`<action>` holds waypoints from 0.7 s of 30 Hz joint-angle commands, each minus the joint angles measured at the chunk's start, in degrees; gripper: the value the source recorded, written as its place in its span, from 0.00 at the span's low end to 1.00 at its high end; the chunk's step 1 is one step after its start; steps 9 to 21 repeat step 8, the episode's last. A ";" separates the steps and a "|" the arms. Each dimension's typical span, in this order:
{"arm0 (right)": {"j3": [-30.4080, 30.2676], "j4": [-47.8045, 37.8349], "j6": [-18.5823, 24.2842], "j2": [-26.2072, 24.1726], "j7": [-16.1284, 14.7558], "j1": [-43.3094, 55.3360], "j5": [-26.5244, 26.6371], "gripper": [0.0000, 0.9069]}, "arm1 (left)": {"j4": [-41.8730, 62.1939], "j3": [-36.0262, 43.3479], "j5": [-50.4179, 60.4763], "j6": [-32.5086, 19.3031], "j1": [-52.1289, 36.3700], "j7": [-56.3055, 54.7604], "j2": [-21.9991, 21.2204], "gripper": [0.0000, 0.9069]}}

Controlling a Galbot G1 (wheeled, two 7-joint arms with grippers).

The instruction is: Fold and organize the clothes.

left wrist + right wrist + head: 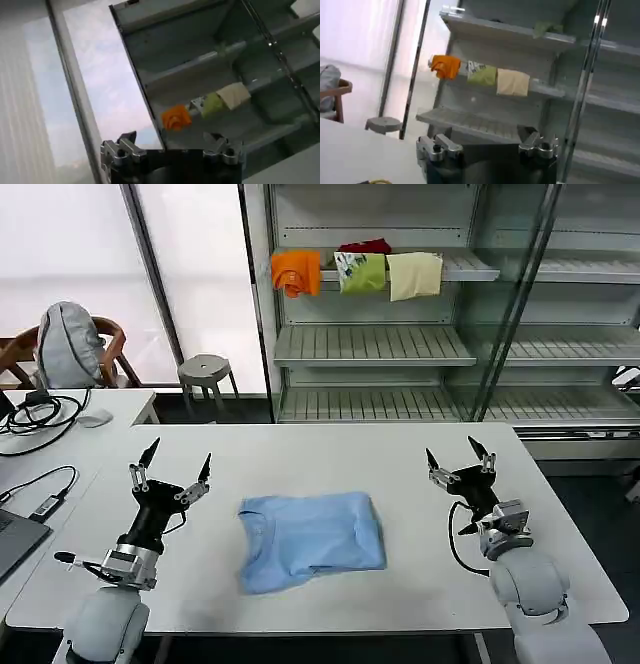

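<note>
- Blue T-shirt (312, 540) is lying folded on the table (330, 449).
- Left tool (172, 469) is hovering beside it, fingers apart.
- Right tool (458, 458) is hovering well clear, fingers apart.

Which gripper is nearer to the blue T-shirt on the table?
The left gripper is slightly nearer, raised and open just beside the blue T-shirt on the robot's left. The right gripper is open too, a bit farther off on the other side.
</note>
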 commanded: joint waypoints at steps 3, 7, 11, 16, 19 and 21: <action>-0.15 0.35 1.59 0.25 -3.68 0.86 -2.29 1.00 | 0.43 -0.19 -3.03 1.80 -1.47 1.14 0.47 1.00; 0.22 0.71 1.21 0.01 -3.48 1.23 -2.30 1.00 | 0.84 -0.34 -4.71 2.41 -2.38 1.19 0.45 1.00; 0.38 0.63 1.13 -0.09 -3.27 1.36 -2.31 1.00 | 0.69 -0.39 -4.70 2.60 -2.37 1.14 0.46 1.00; 0.38 0.63 1.13 -0.09 -3.27 1.36 -2.31 1.00 | 0.69 -0.39 -4.70 2.60 -2.37 1.14 0.46 1.00; 0.38 0.63 1.13 -0.09 -3.27 1.36 -2.31 1.00 | 0.69 -0.39 -4.70 2.60 -2.37 1.14 0.46 1.00; 0.38 0.63 1.13 -0.09 -3.27 1.36 -2.31 1.00 | 0.69 -0.39 -4.70 2.60 -2.37 1.14 0.46 1.00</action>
